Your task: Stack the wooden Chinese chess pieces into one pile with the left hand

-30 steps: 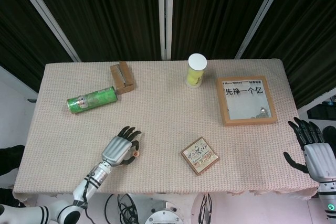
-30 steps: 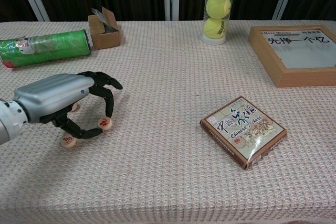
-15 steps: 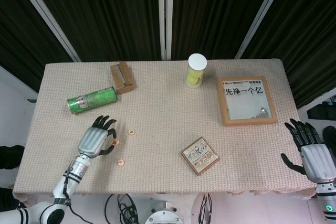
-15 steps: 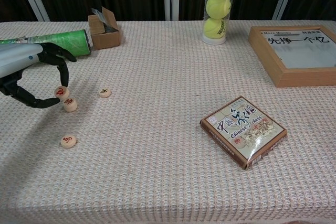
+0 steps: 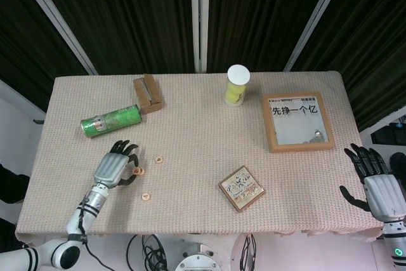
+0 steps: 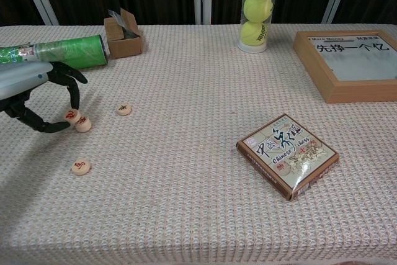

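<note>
Near the green can (image 6: 59, 53), the left hand (image 6: 31, 94) pinched 1 chess piece (image 6: 72, 115) against another (image 6: 84, 125); the right hand's (image 5: 379, 185) fingers were spread.

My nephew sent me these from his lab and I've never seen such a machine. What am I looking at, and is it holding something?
It is a robot with two arms that end in humanlike hands, steered remotely by a person. One picture looks down from its head, the other looks forward from its chest.

The left hand pinches a round wooden chess piece in its fingers, right at a second piece; I cannot tell whether they touch. Two more pieces lie apart: one further in, one nearer the front edge. The right hand holds nothing, its fingers spread off the table's edge.

Also on the table: a chess set box, a framed sign, a tube of tennis balls, a small cardboard box and a green can on its side.
</note>
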`<state>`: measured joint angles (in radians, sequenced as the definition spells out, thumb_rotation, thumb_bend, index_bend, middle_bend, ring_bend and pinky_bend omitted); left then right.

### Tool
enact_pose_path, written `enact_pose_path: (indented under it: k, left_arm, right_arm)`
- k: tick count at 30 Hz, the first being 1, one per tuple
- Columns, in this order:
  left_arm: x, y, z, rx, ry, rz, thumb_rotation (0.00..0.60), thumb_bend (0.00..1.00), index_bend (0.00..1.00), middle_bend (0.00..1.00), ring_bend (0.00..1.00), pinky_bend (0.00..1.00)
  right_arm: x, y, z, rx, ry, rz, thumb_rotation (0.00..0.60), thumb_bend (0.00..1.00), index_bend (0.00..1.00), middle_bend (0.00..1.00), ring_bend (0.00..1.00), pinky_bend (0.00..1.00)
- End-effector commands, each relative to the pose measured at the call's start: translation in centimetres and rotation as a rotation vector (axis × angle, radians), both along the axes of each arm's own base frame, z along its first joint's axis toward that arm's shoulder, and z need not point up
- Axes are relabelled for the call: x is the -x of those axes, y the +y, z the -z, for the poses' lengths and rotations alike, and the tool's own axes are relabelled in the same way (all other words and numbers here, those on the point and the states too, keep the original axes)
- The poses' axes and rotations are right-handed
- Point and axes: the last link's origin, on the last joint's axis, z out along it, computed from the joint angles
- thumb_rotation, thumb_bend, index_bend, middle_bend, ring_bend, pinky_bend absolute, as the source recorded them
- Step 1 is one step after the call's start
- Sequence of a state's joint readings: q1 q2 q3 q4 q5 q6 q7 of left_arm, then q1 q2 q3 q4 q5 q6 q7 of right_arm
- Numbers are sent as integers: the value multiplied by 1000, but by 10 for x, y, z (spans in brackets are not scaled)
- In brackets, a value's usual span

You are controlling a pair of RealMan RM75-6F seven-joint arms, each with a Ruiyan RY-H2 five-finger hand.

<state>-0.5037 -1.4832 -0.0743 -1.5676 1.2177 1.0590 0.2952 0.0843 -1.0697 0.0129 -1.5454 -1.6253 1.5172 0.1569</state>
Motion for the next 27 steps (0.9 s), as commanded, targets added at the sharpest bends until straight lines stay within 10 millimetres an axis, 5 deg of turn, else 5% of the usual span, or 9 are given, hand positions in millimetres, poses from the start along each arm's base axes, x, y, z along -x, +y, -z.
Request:
enact_pose_path:
  k: [1, 27]
  left_arm:
    - [-1, 0, 1, 6, -2, 3, 600, 289, 486, 137, 0, 8]
    - [-2, 3, 8, 17, -16, 3, 600, 286, 440, 136, 0, 7]
  right_arm:
    - [0, 0, 0, 0, 0, 0, 600, 246, 0, 0, 0, 0]
    - [1, -2, 0, 3, 2, 12, 600, 246, 0, 0, 0, 0]
